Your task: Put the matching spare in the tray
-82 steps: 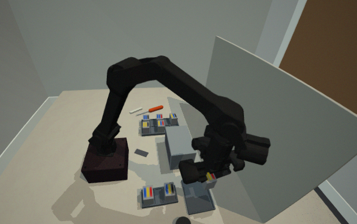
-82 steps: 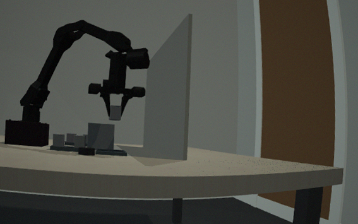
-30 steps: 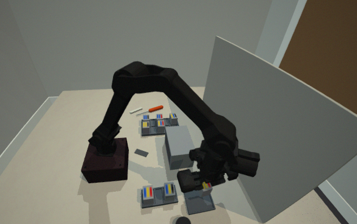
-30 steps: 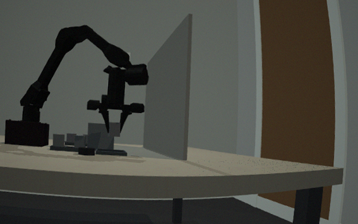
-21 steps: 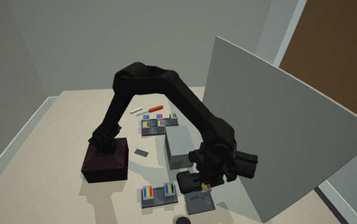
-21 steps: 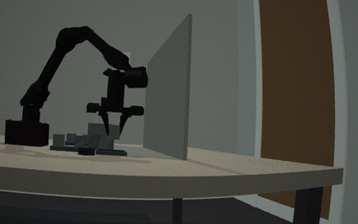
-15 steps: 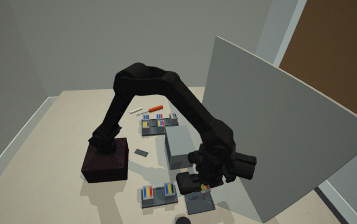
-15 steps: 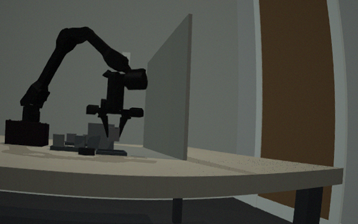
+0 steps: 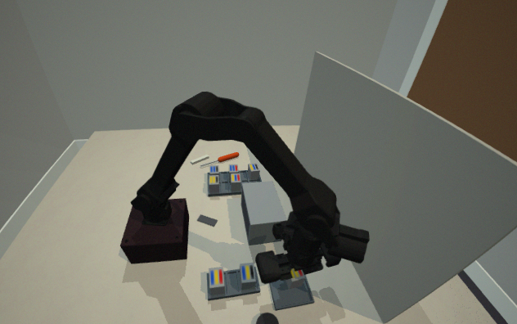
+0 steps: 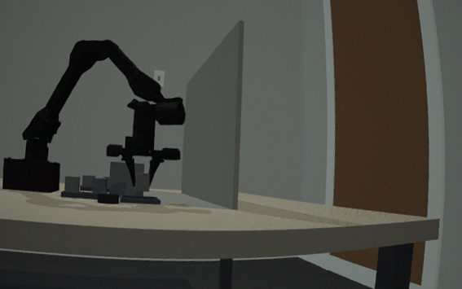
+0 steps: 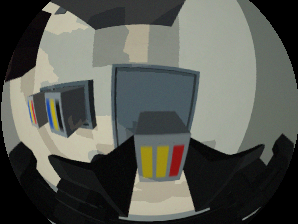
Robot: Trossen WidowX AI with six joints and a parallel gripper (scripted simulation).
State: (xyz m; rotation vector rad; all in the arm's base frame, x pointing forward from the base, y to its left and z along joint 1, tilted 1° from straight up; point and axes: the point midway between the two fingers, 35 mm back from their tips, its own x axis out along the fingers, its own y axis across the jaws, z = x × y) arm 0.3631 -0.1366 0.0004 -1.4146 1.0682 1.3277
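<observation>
My gripper point(image 10: 141, 186) point(image 11: 158, 137) is shut on a grey block point(image 9: 298, 279) point(image 10: 144, 178) point(image 11: 161, 165) with yellow, yellow and red stripes. It holds the block upright, a little above the dark tray point(image 9: 290, 298) point(image 10: 140, 200) point(image 11: 155, 90). In the top view the arm hides the fingertips. Left of the tray, a rack point(image 9: 234, 282) holds a blue-yellow-red block point(image 9: 217, 279) point(image 11: 33, 112) and a blue-yellow-black block point(image 9: 248, 275) point(image 11: 64, 112). No printed code on a mounted unit is readable in these views.
A large grey box point(image 9: 263, 204) stands behind the tray. A farther rack point(image 9: 222, 188) holds several striped blocks. A tall grey panel point(image 9: 393, 172) point(image 10: 215, 125) stands to the right. A round black object point(image 9: 267, 319) point(image 10: 108, 198) is near the front. An orange screwdriver point(image 9: 229, 157) lies at the back.
</observation>
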